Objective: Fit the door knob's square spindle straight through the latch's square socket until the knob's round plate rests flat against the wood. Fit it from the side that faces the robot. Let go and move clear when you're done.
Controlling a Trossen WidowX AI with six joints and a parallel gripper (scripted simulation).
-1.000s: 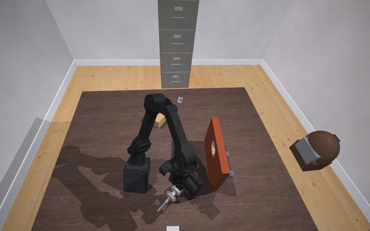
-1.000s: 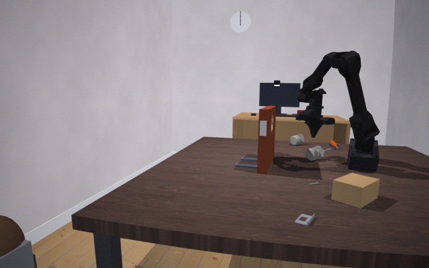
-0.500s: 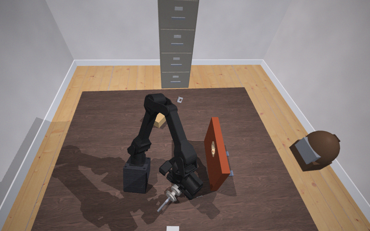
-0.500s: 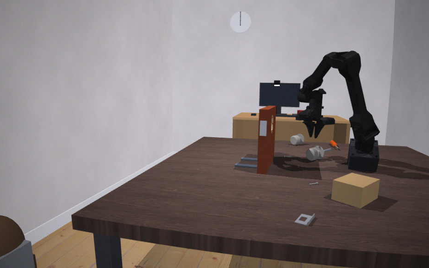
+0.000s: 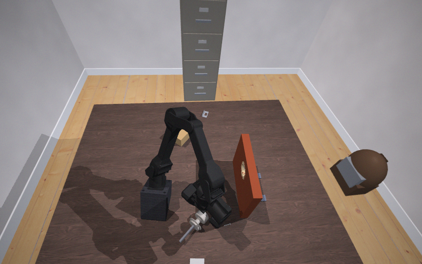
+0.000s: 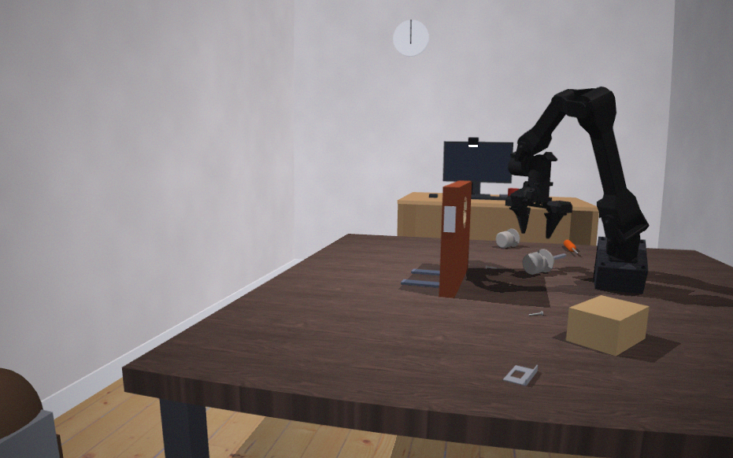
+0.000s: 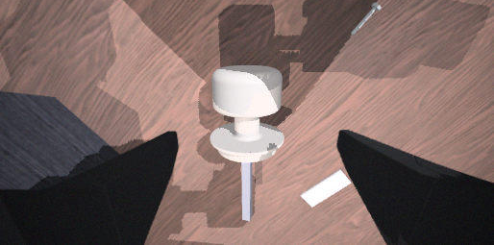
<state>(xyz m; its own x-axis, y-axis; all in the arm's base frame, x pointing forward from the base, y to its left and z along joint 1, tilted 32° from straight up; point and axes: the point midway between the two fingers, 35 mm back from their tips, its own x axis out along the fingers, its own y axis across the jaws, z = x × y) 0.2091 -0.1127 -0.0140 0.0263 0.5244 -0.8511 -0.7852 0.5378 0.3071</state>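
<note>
The arm [image 5: 202, 144] is matte black throughout, built of blocky, faceted links with rounded joint housings. It rises from a dark, square, box-like base [image 5: 147, 212]. Its gripper [image 6: 538, 217] ends in two black, wedge-shaped fingers tapering to points, filling the wrist view's lower corners.

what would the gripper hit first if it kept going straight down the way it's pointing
Probably the door knob. The open gripper points down at the table, and the knob lies on its side between the spread fingers, spindle toward the bottom of the wrist view. Depth is unclear, so the fingertips may reach the wood alongside it.
</note>
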